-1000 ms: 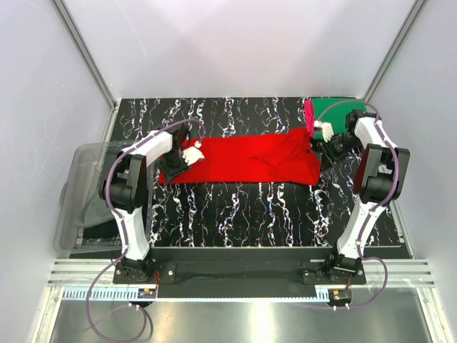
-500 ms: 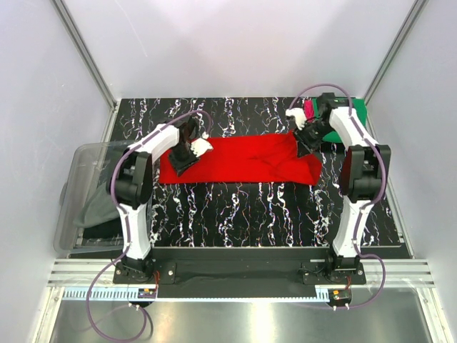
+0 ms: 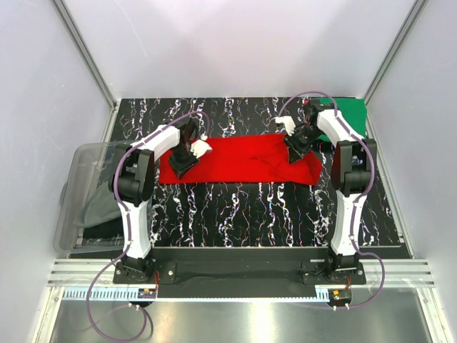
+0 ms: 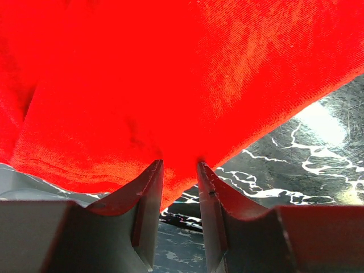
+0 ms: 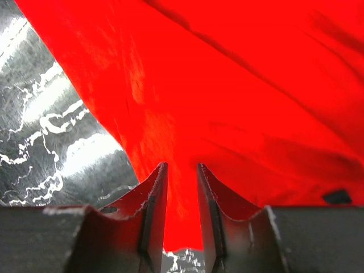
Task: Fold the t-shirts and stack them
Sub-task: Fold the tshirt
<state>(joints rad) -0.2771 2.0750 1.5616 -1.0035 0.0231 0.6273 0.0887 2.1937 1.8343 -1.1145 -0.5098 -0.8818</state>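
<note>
A bright red t-shirt (image 3: 243,161) lies as a long strip across the middle of the black marbled table (image 3: 235,214). My left gripper (image 3: 187,158) is at its left end. In the left wrist view the gripper (image 4: 179,164) is slightly open above the red t-shirt (image 4: 170,85). My right gripper (image 3: 296,146) is at the strip's far right part. In the right wrist view that gripper (image 5: 182,165) is likewise slightly open above the red t-shirt (image 5: 239,102). A green t-shirt (image 3: 351,116), folded, sits in the back right corner behind the right arm.
A clear plastic bin (image 3: 86,179) with dark cloth inside stands off the table's left edge. White enclosure walls close in the back and both sides. Both arm bases are at the near edge.
The right gripper swung left, away from the green t-shirt, and now sits over the red t-shirt's right part. The left gripper shifted only slightly toward the back.
</note>
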